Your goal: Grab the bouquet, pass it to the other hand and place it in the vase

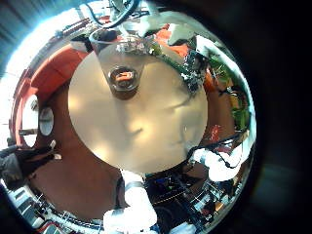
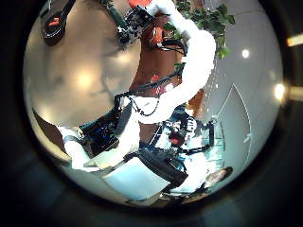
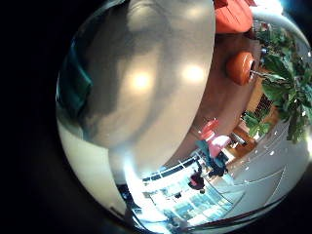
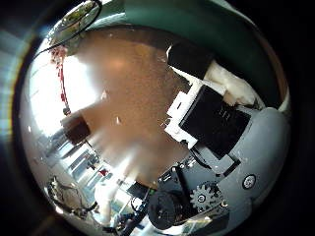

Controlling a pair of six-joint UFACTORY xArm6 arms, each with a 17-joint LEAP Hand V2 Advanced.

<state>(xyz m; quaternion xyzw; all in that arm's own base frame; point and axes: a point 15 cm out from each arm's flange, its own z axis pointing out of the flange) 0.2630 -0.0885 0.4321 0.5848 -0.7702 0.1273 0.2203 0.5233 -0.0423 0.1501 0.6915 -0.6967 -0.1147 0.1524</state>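
Observation:
A clear glass vase [image 1: 122, 78] stands upright on the round table [image 1: 136, 127], far below my left hand [image 1: 136, 203], whose fingers hang relaxed and hold nothing. At the table's edge beyond the vase, my right hand [image 1: 194, 68] holds a small leafy bundle [image 1: 176, 58], probably the bouquet. The left thumb side view shows the vase [image 2: 54, 26] again, and the right arm reaching down to its hand [image 2: 142, 30]. In the right thumb side view, the green bouquet lies close at the right hand's fingers [image 4: 212, 118], held by them.
Potted plants [image 3: 283, 78] and a round seat [image 3: 241, 66] stand on the floor past the table. Leafy plants [image 2: 213, 24] also rise behind the right arm. Chairs and other furniture ring the table.

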